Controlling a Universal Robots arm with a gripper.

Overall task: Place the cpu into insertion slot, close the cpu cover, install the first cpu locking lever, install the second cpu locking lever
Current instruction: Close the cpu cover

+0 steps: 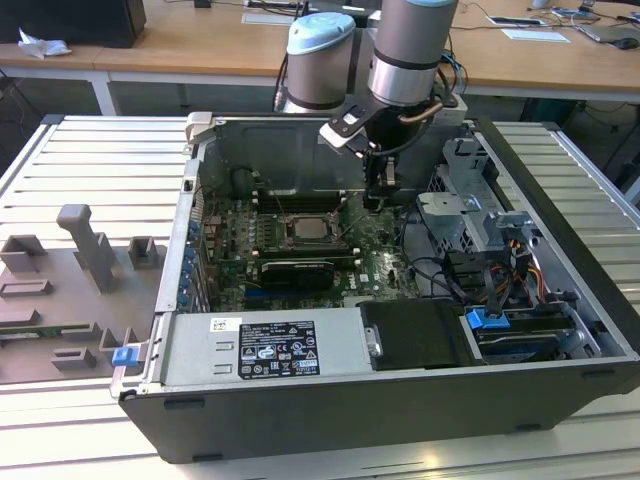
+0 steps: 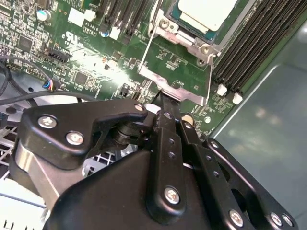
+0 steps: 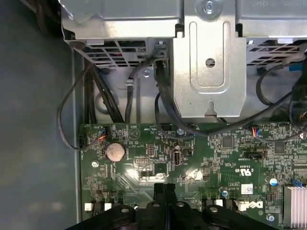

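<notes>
Black hand (image 2: 164,99), fingers pressed together — tip at the open cpu cover (image 2: 187,93) edge.

Even room light from above fills the exterior view, though the case (image 1: 300,400) floor beneath the gripper (image 1: 378,198) lies in shade. In both wrist views white glare burns on the green board (image 3: 139,175) just ahead of the gripper's tip. In the second wrist view the chip (image 2: 206,12) beyond it washes out pale.

Open cpu cover (image 2: 189,96) beside seated cpu (image 2: 206,12)
</notes>
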